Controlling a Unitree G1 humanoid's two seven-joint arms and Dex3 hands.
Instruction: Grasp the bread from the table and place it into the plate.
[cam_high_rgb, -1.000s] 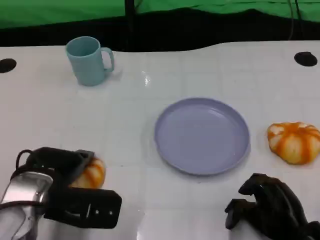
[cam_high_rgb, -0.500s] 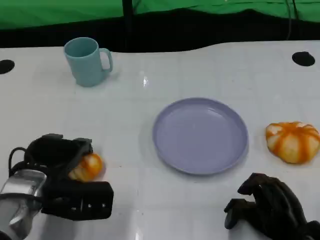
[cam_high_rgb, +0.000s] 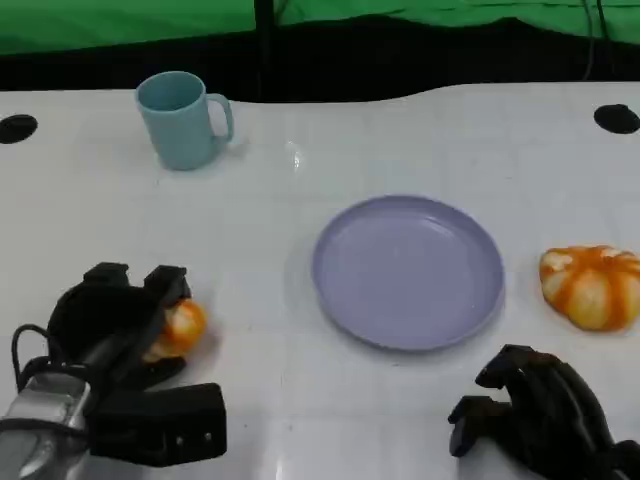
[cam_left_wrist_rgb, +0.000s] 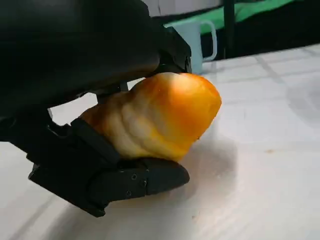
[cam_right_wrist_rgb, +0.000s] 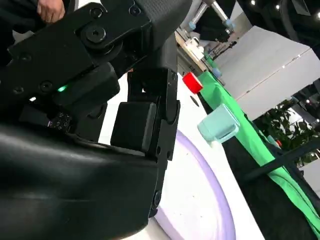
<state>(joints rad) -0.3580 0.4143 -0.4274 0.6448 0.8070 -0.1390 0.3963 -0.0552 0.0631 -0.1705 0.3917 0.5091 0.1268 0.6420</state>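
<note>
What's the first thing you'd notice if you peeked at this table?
The black left hand gripping an orange bread roll at the table's near left. Next, the big purple plate in the middle, with a second bread lying to its right and a teal mug far back left.

table (cam_high_rgb: 260, 250) bare between bread (cam_high_rgb: 180, 327) and plate (cam_high_rgb: 408, 270); mug (cam_high_rgb: 182, 120) (well apart)

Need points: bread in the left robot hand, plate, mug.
bread (cam_left_wrist_rgb: 165, 117): left wrist view, middle of its orange crust, held in the left robot hand (cam_high_rgb: 105, 325).
plate (cam_high_rgb: 345, 320): head view, near-left rim.
mug (cam_high_rgb: 180, 125): head view, outer wall of the body.
</note>
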